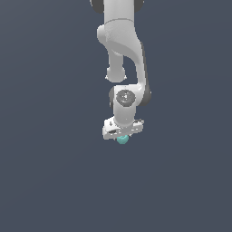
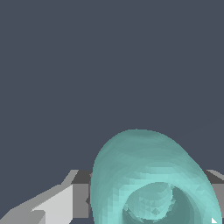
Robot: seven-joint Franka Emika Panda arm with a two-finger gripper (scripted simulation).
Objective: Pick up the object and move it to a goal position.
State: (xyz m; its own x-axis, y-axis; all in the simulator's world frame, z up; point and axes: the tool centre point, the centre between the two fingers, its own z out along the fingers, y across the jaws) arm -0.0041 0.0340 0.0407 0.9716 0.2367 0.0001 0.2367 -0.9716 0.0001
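The object (image 1: 122, 139) is a small teal roundish lump that peeks out just under the white gripper (image 1: 122, 136) at the end of the arm. It fills much of the wrist view as the object (image 2: 144, 175), its dimple facing the camera. My gripper (image 2: 148, 197) holds it between two fingers (image 2: 65, 201), one pressed against each side. The gripper is shut on the object. The arm's wrist hides most of the fingers in the exterior view.
A plain dark grey-blue surface (image 1: 45, 158) lies all around the arm and behind the object. The white arm links (image 1: 122, 41) rise toward the exterior view's upper edge. No goal marker shows.
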